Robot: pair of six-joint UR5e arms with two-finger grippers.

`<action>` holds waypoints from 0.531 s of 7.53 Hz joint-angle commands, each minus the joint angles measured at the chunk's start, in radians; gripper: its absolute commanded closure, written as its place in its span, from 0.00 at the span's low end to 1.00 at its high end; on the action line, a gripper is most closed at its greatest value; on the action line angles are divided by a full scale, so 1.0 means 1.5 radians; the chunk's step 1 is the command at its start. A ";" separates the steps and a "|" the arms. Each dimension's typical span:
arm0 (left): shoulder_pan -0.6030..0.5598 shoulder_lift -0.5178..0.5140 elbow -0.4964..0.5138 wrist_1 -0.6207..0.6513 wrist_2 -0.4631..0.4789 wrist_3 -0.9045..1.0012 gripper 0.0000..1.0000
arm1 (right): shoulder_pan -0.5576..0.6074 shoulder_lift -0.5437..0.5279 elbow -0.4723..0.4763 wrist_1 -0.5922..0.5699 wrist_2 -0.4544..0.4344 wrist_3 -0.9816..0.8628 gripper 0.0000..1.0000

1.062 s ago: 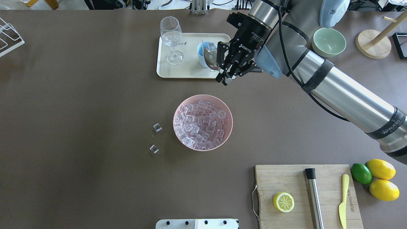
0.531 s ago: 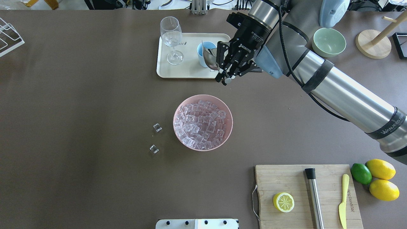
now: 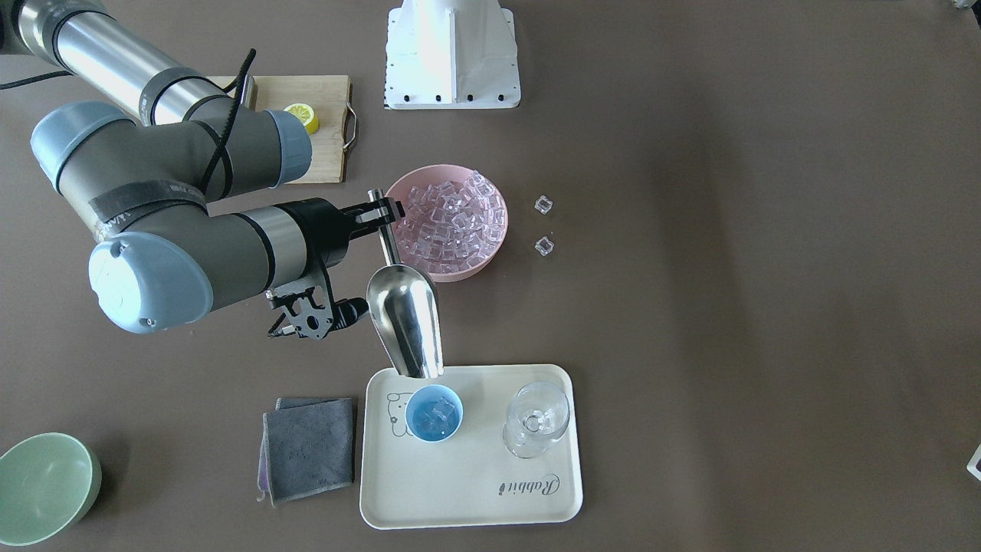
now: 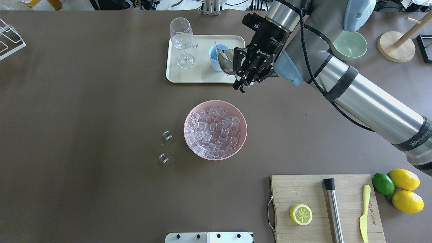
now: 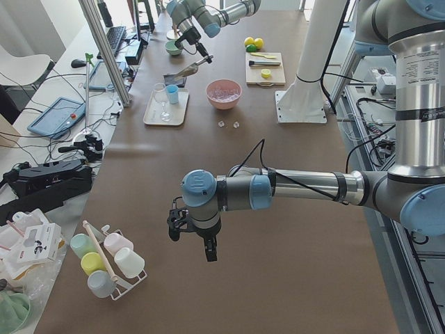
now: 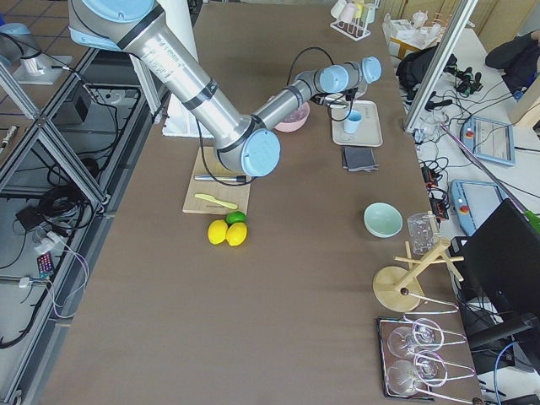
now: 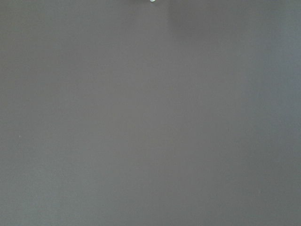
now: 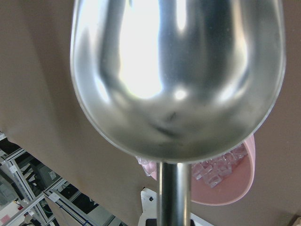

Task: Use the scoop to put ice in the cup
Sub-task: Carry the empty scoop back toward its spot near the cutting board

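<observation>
- Brown matte table (image 4: 84,101) fills the overhead view, and its widest open stretch runs from 7 to 10 o'clock, ending at a white wire rack (image 4: 10,40) on the 10 o'clock edge.
- At 12 o'clock, near the far edge, lies a cream rectangular tray (image 4: 202,76). It carries a small light-blue cup (image 3: 412,426) and, apart at the cup's 9 o'clock, a clear stemmed wine glass (image 4: 182,38).
- The right gripper (image 3: 381,211) pinches the thin handle of a shiny stainless-steel scoop (image 3: 406,322). The scoop slopes mouth-down, with its lip at the cup's rim on the robot's side; whether they touch cannot be told.
- Clear glassy ice (image 3: 437,412) lies inside the cup. Many more cubes fill a round pink bowl (image 4: 185,130) at the centre.
- Two loose cubes (image 4: 167,135) sit on the table at the bowl's 9 o'clock.
- The right arm slants in from 4 o'clock, passing a pale green bowl (image 4: 349,47) at 1 o'clock.
- A grey folded cloth (image 3: 310,445) lies just beside the tray, under that arm.
- A wooden cutting board (image 4: 303,189) occupies 5 o'clock.
- The left gripper (image 5: 210,249) hangs above the table's left end; spread or pressed together, I cannot tell.
</observation>
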 commanded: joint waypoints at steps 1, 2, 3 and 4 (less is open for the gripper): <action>-0.001 0.012 0.005 -0.017 -0.001 0.125 0.01 | 0.000 -0.038 0.098 0.028 -0.151 0.020 1.00; -0.003 0.016 0.003 -0.018 -0.002 0.137 0.01 | -0.010 -0.058 0.147 0.028 -0.241 0.040 1.00; 0.000 0.010 0.001 -0.016 -0.006 0.131 0.01 | -0.029 -0.076 0.187 0.024 -0.320 0.091 1.00; 0.000 0.009 -0.001 -0.015 -0.010 0.089 0.01 | -0.047 -0.089 0.214 0.010 -0.385 0.132 1.00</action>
